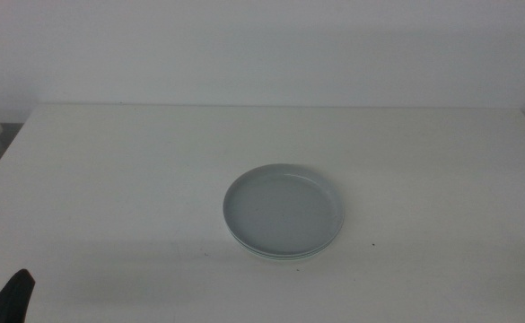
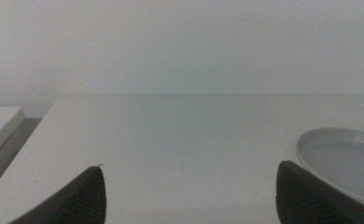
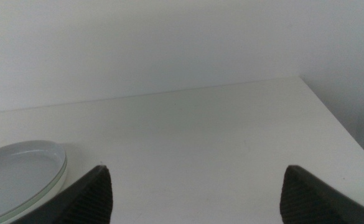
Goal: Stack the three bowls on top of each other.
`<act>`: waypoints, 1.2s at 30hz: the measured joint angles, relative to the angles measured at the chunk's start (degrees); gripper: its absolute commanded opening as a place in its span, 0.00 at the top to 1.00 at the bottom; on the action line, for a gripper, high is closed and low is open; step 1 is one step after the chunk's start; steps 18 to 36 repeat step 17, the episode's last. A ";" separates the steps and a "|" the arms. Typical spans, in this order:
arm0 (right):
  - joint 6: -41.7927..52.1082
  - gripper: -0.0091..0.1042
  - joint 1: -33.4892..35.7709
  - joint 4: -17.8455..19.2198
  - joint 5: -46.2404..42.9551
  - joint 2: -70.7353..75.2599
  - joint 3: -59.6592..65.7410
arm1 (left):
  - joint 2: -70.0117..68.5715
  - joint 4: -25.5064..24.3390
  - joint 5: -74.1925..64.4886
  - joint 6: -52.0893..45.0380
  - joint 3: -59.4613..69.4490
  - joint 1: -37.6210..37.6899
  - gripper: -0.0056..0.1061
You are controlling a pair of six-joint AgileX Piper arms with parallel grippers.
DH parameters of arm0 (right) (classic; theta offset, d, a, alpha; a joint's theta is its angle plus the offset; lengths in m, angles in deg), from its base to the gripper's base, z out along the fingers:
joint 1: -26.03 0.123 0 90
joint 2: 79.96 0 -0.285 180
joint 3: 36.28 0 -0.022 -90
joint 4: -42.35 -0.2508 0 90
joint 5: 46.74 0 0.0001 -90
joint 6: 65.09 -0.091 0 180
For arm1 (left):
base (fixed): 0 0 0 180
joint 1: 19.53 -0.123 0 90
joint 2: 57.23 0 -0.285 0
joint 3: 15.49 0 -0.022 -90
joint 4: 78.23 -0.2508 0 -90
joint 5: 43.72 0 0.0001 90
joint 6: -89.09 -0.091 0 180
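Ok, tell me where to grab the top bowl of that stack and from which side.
Take the grey top bowl by its low rim, one jaw inside and one outside; it is too shallow and wide to span. The stack sits near the table's middle, so either side looks workable. The left gripper and the right gripper both wait open, and the rim nearest each looks exposed.

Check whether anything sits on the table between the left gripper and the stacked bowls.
Nothing visible does. The left gripper waits near the table's front left corner with its jaws open, and only bare white table lies between it and the stack of bowls at the centre. The right gripper, also open, is out of the middle view.
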 measured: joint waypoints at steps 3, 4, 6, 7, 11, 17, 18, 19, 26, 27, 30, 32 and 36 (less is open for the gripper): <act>0.00 0.11 0.00 0.30 0.00 0.00 0.00 | 0.00 0.00 0.72 0.00 0.00 0.00 0.11; 0.00 0.11 0.00 0.30 0.00 0.00 0.00 | 0.00 0.00 0.81 0.00 0.00 0.00 0.11; 0.00 0.11 0.00 0.30 0.00 0.00 0.00 | 0.00 0.00 0.86 0.00 0.00 0.00 0.11; 0.00 0.11 0.00 0.30 0.00 0.00 0.00 | 0.00 0.00 0.95 0.00 0.00 0.00 0.11; -0.25 0.11 0.00 0.30 0.00 0.00 0.00 | 0.00 0.00 0.95 0.00 0.00 -0.42 0.11; -0.25 0.11 0.00 0.30 0.00 0.00 0.00 | 0.00 0.00 0.95 0.00 0.00 -2.25 0.11; -0.25 0.11 0.00 0.30 0.00 0.00 0.00 | 0.00 0.00 0.95 0.00 0.00 -2.25 0.11; -0.25 0.11 0.00 0.30 0.00 0.00 0.00 | 0.00 0.00 0.95 0.00 0.00 -2.25 0.11; -0.25 0.11 0.00 0.30 0.00 0.00 0.00 | 0.00 0.00 0.95 0.00 0.00 -2.25 0.11; -0.25 0.11 0.00 0.30 0.00 0.00 0.00 | 0.00 0.00 0.95 0.00 0.00 -2.25 0.11; -0.25 0.11 0.00 0.30 0.00 0.00 0.00 | 0.00 0.00 0.95 0.00 0.00 -2.25 0.11; -0.25 0.11 0.00 0.30 0.00 0.00 0.00 | 0.00 0.00 0.95 0.00 0.00 -2.25 0.11; -0.25 0.11 0.00 0.30 0.00 0.00 0.00 | 0.00 0.00 0.95 0.00 0.00 -2.25 0.11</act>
